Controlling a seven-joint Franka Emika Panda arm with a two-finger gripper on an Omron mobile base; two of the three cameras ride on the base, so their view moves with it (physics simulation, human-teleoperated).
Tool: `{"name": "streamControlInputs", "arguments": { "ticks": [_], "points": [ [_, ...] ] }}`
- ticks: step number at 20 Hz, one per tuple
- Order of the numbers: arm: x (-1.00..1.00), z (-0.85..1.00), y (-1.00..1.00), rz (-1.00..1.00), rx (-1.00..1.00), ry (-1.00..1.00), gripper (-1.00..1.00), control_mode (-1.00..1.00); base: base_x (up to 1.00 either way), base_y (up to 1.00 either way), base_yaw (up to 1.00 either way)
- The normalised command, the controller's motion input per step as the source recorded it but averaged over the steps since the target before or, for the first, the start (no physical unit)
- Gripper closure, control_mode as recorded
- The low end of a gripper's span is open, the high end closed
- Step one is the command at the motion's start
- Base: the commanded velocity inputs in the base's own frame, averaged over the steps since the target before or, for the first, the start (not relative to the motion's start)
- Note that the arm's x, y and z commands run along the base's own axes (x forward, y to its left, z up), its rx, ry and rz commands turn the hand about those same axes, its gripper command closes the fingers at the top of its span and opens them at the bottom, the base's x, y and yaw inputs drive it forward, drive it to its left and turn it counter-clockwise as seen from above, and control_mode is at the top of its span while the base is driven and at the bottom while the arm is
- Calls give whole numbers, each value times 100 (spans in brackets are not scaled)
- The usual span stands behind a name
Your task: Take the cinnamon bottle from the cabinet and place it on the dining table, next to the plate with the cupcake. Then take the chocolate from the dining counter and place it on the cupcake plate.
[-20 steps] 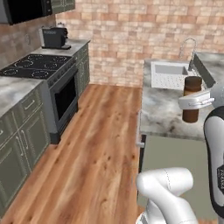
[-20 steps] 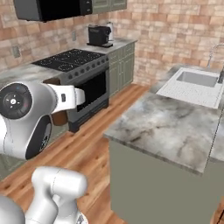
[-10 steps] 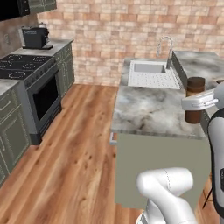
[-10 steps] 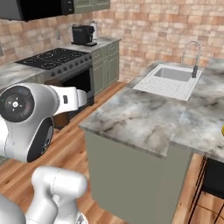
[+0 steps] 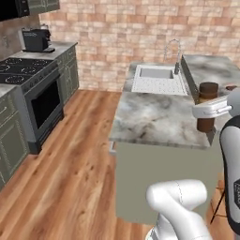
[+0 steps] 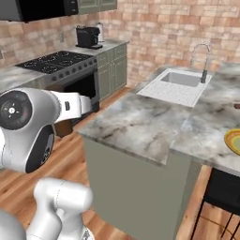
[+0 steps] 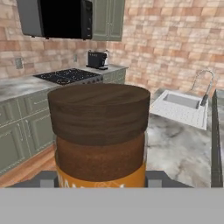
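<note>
Marble dining table (image 5: 154, 117) before you; gripper (image 5: 206, 110) clamped on cinnamon bottle (image 7: 99, 135), fingertips hidden, label cut off.

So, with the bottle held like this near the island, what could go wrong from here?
1. The pincer holds the cinnamon bottle by its body, upright and in the air. A jolt might make it slip or tilt.
2. The bottle hangs close to the dining table edge. Moving it low across could knock it on the marble.
3. The sink and faucet lie beyond, so a wide swing might reach them.
</note>
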Motion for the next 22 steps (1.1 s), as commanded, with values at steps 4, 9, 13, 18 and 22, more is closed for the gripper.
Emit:
{"name": "streamControlInputs", "arguments": {
  "ticks": [4,9,13,18,22],
  "points": [
    [0,0,0,0,0,0,100,100,14,-98,0],
    [0,0,0,0,0,0,100,100,10,-100,-6],
    [0,0,0,0,0,0,100,100,11,-99,-10],
    [0,0,0,0,0,0,100,100,9,-100,-10],
    [0,0,0,0,0,0,100,100,1,-100,-2]
  ]
}}
